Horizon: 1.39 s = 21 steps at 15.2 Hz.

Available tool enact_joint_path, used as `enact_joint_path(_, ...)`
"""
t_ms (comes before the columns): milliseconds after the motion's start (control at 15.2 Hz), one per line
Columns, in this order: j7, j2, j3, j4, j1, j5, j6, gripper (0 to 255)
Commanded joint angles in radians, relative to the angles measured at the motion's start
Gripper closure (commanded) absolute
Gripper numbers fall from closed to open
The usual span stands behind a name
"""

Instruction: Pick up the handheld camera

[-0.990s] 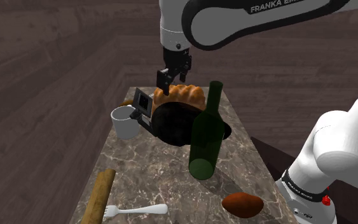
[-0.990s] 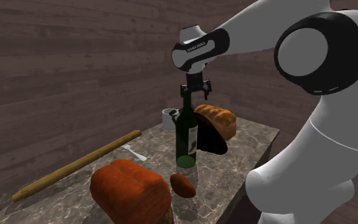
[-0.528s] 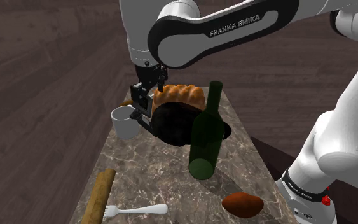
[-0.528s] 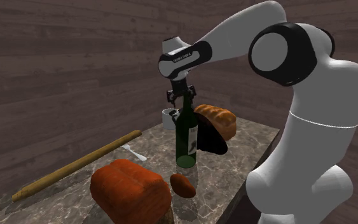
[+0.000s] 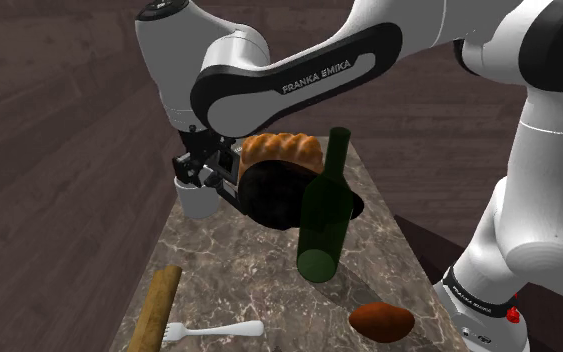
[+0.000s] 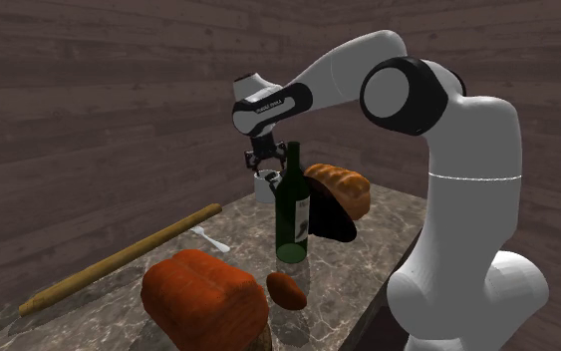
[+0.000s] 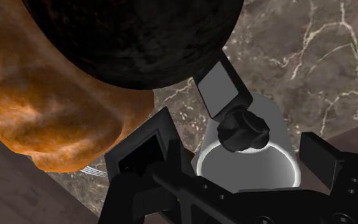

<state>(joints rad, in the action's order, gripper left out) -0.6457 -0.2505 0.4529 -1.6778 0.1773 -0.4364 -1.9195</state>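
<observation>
At the table's (image 5: pixel 239 275) near edge lie a rolling pin (image 5: pixel 155 310), a fork (image 5: pixel 215 329) and a brown lump (image 5: pixel 381 320). The second exterior view adds a red-brown loaf (image 6: pixel 204 295) at that end. Mid-table stands a dark green bottle (image 5: pixel 324 215). Behind it a black disc (image 5: pixel 272 196) leans on an orange bread (image 5: pixel 287 152). At the far end, by the edge on the shoulder view's left, sits a white mug (image 5: pixel 196 200). The camera (image 7: pixel 240 128) is wedged between mug and disc, and in the wrist view its black body and grey panel lie just over the mug's mouth. The gripper (image 5: pixel 202 168) hangs right on it with its fingers apart, one beside the camera's black frame, the other outside the mug's rim. I judge nothing is clasped yet.

The fingers span the mug as well as the camera, so closing here could pinch the mug's wall or shove it off the edge. Gripping only the thin frame might let the camera twist free. Lifting may also drag the disc and topple the bread.
</observation>
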Motion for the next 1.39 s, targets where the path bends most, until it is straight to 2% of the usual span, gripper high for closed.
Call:
enact_joint_path(0,-0.009,-0.010,-0.002,-0.014,0.001,-0.008,-0.021,0)
enact_joint_path(330,-0.026,-0.021,-0.006,-0.046,0.000,-0.020,-0.061,0)
enact_joint_path(396,-0.026,-0.020,-0.006,-0.049,0.000,-0.020,-0.062,255)
enact_joint_path(990,-0.026,-0.021,-0.006,-0.046,0.000,-0.020,-0.061,255)
enact_joint_path(1320,-0.002,-0.006,-0.001,0.000,0.001,-0.004,-0.005,255)
